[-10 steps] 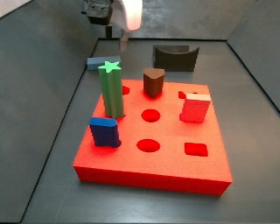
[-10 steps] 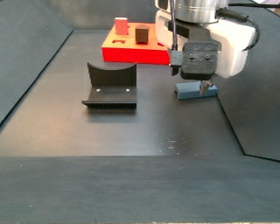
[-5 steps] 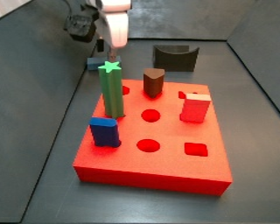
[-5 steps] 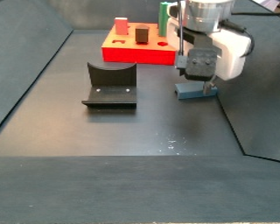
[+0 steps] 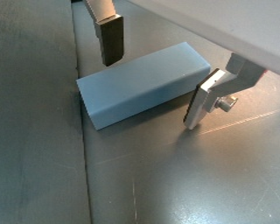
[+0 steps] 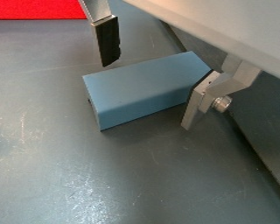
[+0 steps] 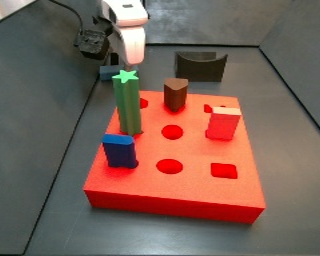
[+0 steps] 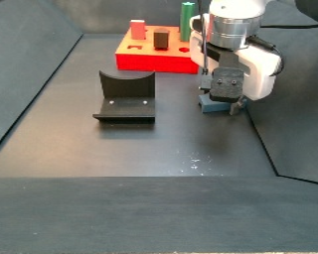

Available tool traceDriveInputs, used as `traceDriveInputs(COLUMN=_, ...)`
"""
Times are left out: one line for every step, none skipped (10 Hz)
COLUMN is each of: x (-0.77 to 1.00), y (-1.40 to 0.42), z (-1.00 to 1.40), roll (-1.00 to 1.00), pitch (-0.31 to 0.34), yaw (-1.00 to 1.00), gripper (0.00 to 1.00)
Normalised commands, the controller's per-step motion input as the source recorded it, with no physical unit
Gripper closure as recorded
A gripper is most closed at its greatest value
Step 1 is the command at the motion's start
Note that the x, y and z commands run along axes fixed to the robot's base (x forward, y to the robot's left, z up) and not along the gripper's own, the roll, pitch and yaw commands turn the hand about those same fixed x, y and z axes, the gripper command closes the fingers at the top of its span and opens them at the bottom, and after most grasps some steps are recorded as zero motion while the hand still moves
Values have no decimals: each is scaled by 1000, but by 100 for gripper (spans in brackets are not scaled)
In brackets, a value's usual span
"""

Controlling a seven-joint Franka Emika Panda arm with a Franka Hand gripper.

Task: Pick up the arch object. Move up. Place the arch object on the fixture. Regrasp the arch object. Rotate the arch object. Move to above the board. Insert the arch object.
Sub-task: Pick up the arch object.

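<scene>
The arch object (image 5: 149, 83) (image 6: 149, 87), a slim slate blue-grey prism, lies flat on the dark floor. My gripper (image 5: 157, 70) (image 6: 154, 72) is open and low over it, one finger (image 5: 109, 39) on each long side and a gap left at both. In a side view the gripper (image 8: 218, 99) stands down on the arch object (image 8: 219, 107), beside the fixture (image 8: 124, 96). In a side view the gripper (image 7: 113, 68) sits behind the green post, which hides part of the arch object. The fixture (image 7: 200, 66) stands behind the red board (image 7: 176, 170).
On the board stand a green star-topped post (image 7: 127, 100), a short blue block (image 7: 119, 150), a brown peg (image 7: 175, 95) and a red block (image 7: 223, 122). Sloped dark walls (image 8: 36, 89) ring the floor. A floor seam (image 5: 84, 131) runs past the arch object.
The gripper has come down from above the arch object until its open fingers straddle it. The arch object has not moved.
</scene>
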Motion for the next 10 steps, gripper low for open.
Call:
traceDriveInputs(x=0, y=0, z=0, roll=-9, pitch=0, yaw=0, gripper=0)
traceDriveInputs(x=0, y=0, z=0, roll=0, pitch=0, yaw=0, gripper=100)
traceDriveInputs(x=0, y=0, z=0, roll=0, pitch=0, yaw=0, gripper=100)
traceDriveInputs(x=0, y=0, z=0, roll=0, pitch=0, yaw=0, gripper=100)
traceDriveInputs(x=0, y=0, z=0, roll=0, pitch=0, yaw=0, gripper=100)
traceDriveInputs(x=0, y=0, z=0, roll=0, pitch=0, yaw=0, gripper=100)
traceDriveInputs(x=0, y=0, z=0, roll=0, pitch=0, yaw=0, gripper=100)
traceDriveInputs(x=0, y=0, z=0, roll=0, pitch=0, yaw=0, gripper=100)
traceDriveInputs(x=0, y=0, z=0, roll=0, pitch=0, yaw=0, gripper=100)
traceDriveInputs(x=0, y=0, z=0, roll=0, pitch=0, yaw=0, gripper=100)
